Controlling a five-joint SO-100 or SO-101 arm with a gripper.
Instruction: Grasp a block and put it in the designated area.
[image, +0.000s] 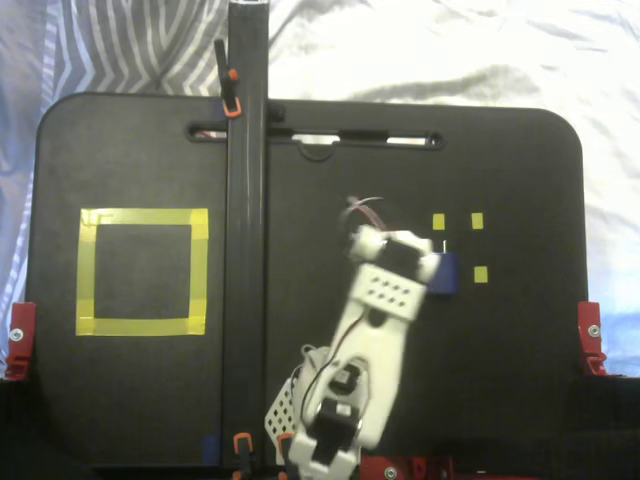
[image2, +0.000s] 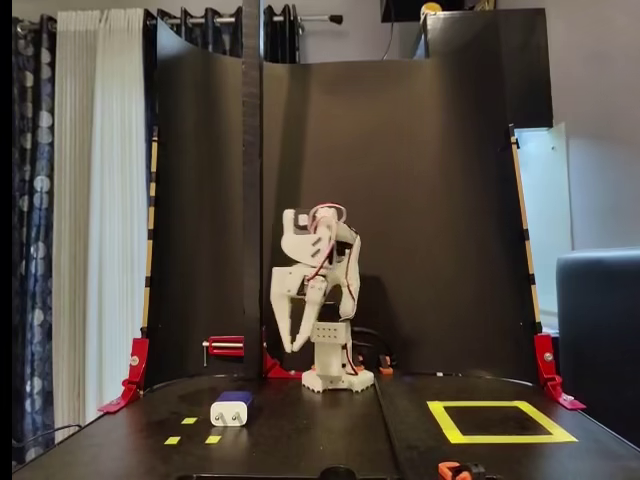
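The block (image: 447, 272) is a small navy box lying on the black board, half covered by the arm's wrist in the top-down fixed view. In the front fixed view the block (image2: 230, 409) lies at lower left with its pale end facing the camera. My gripper (image2: 294, 346) hangs in the air, fingers pointing down and shut, holding nothing, above and to the right of the block. The designated area (image: 142, 217) is a yellow tape square at the board's left, seen as the designated area (image2: 497, 438) at lower right from the front.
Small yellow squares (image: 477, 220) mark the board around the block. A flat black strip lies between the arm and the tape square. Red clamps (image: 590, 335) hold the board's edges. A curved black backdrop (image2: 420, 200) rises behind the arm's base.
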